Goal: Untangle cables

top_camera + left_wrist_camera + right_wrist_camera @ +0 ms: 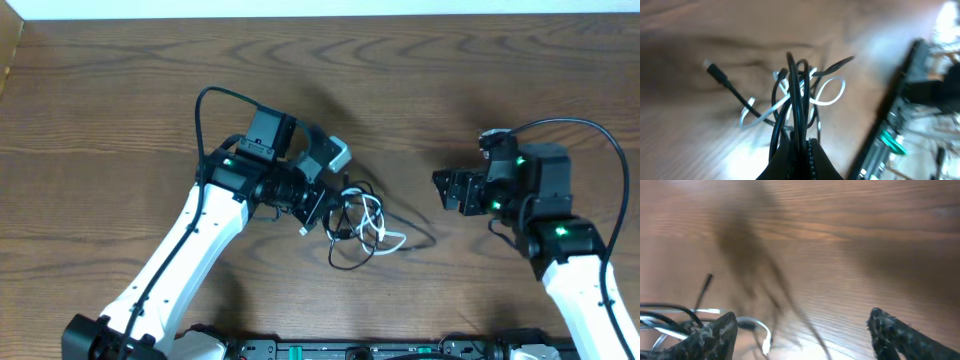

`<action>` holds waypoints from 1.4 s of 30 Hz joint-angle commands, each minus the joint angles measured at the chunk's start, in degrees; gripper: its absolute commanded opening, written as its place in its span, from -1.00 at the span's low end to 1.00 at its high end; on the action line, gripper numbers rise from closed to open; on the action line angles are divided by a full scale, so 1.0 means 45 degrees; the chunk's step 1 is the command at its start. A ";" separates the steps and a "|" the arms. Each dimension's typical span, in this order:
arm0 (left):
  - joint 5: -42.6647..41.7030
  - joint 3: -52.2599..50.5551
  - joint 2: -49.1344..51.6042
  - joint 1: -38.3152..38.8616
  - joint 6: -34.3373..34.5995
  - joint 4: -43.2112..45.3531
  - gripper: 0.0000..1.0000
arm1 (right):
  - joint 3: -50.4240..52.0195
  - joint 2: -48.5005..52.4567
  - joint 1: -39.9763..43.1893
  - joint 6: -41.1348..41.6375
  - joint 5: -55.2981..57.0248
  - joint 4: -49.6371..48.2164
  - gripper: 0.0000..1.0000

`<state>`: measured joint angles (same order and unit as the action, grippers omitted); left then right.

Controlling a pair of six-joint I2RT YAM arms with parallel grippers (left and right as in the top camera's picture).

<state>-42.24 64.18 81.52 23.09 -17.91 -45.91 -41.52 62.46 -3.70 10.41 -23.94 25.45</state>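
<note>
The left tool [802, 147] is pressed together on a couple of black cords [799, 100], which rise straight out from between its tips in the left wrist view. Just past those tips the cables [360, 225] bunch into a knot. The white cord [832, 92] loops through and around the black ones, and one black end with a small plug [714, 71] sticks out to the left of that view. From overhead, the knot hangs above the worktop [120, 100] right beside the left tool, on the side facing the other arm, with one thin black strand trailing further that way. The right tool [447, 190] stands well apart from the knot, its fingers spread and holding nothing. In its own blurred view the tangle shows low beyond one finger.
</note>
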 commanded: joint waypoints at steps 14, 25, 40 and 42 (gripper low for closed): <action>-0.4197 -0.0039 -0.0155 0.0029 -0.4745 -0.1025 -0.86 | -0.0165 0.4002 0.0695 -0.2973 -0.9146 0.0461 0.22; -0.4284 -0.0044 -0.0146 0.0029 -0.4784 -0.1035 -0.85 | -0.0165 0.5532 -0.0763 -0.3050 -0.9962 0.0549 0.43; -0.4133 -0.0044 -0.0146 0.0758 -0.5741 -0.1020 -0.85 | -0.0160 0.5527 -0.1948 0.0121 -0.9904 0.0593 0.34; -0.4129 -0.0044 -0.0146 0.0753 -0.5736 -0.0971 -0.85 | -0.0160 0.5527 -0.1948 0.0112 -0.9889 0.0811 0.22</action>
<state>-59.72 64.18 81.52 26.33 -41.82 -50.59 -41.52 87.00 -11.81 7.33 -66.43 28.29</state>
